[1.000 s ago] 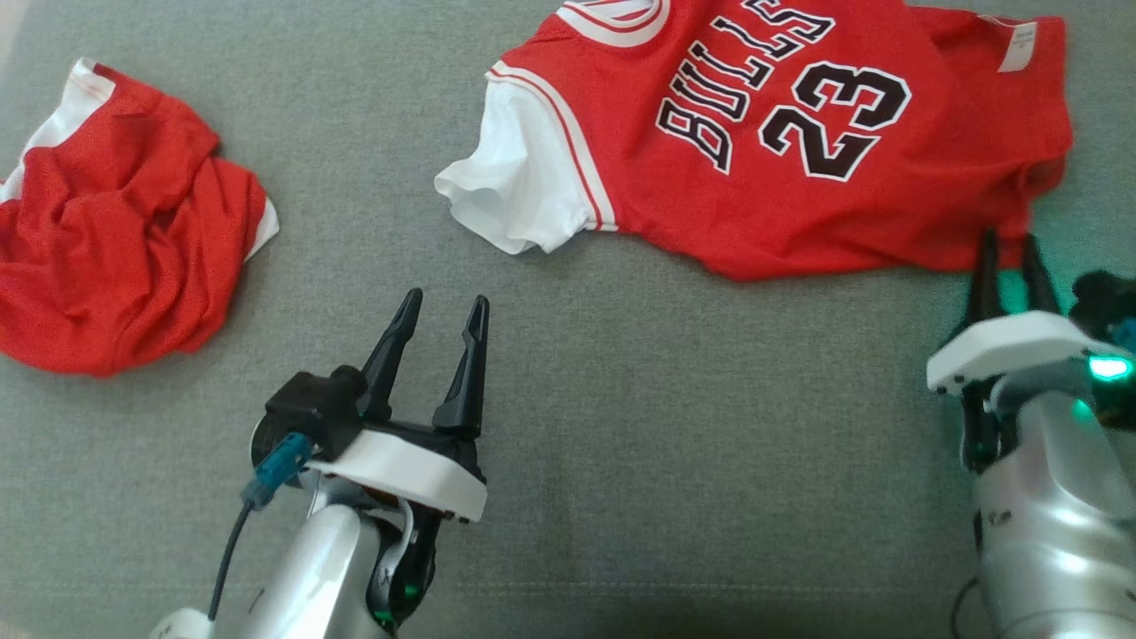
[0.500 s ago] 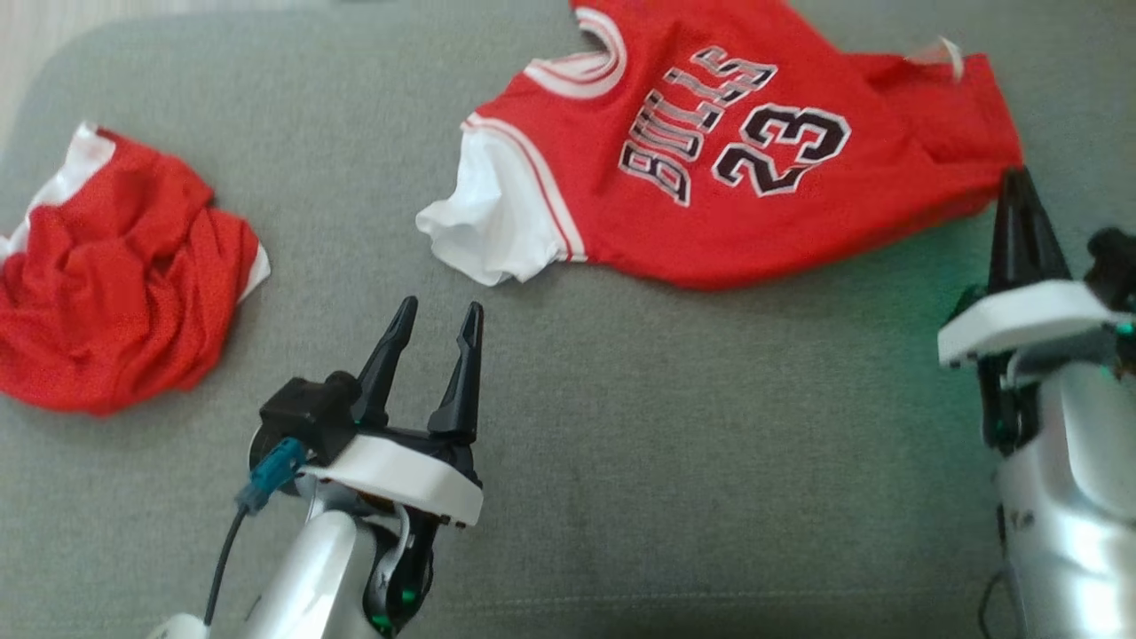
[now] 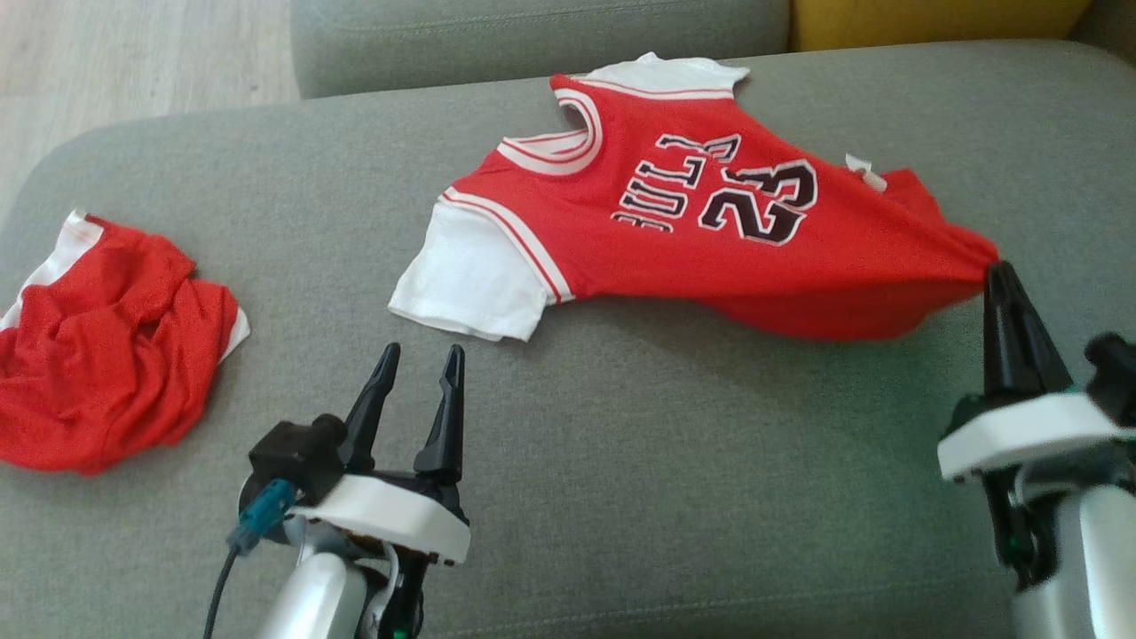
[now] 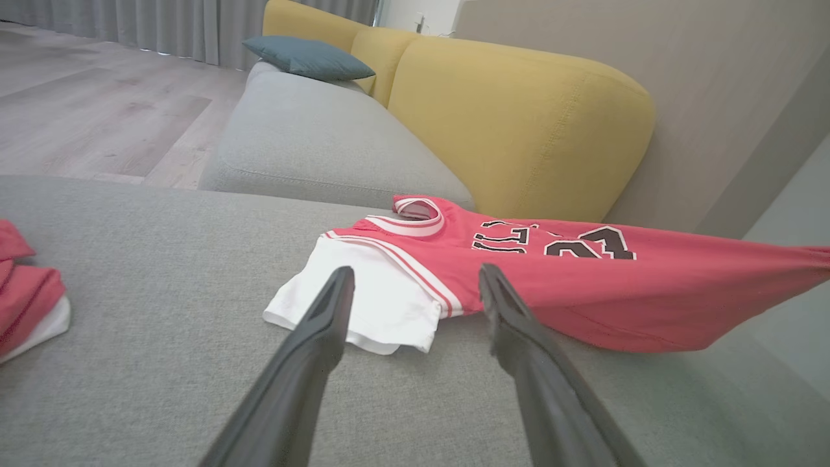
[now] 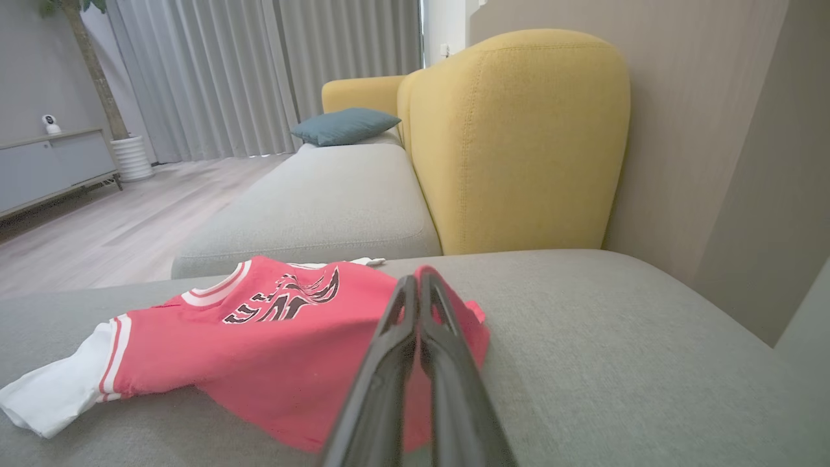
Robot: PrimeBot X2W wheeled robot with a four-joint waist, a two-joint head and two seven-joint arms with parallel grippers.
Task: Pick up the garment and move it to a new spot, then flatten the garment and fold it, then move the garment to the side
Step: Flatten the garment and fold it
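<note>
**Pick-up: corner pinched**

Hem corner of the jersey (image 3: 674, 240) is clamped by the right gripper (image 3: 1000, 269). That end is raised off the grey cushion (image 3: 674, 479); collar end and 1 white sleeve rest on it. Nothing is held by the left gripper (image 3: 423, 351), fingers spread, near that sleeve. Lift to be kept slow and high so nothing is dragged. Fabric: red, "23" print, thin, limp.

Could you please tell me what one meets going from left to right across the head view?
crumpled red garment → left gripper, open above the cushion → red jersey → right gripper, shut on the jersey's lifted corner
</note>
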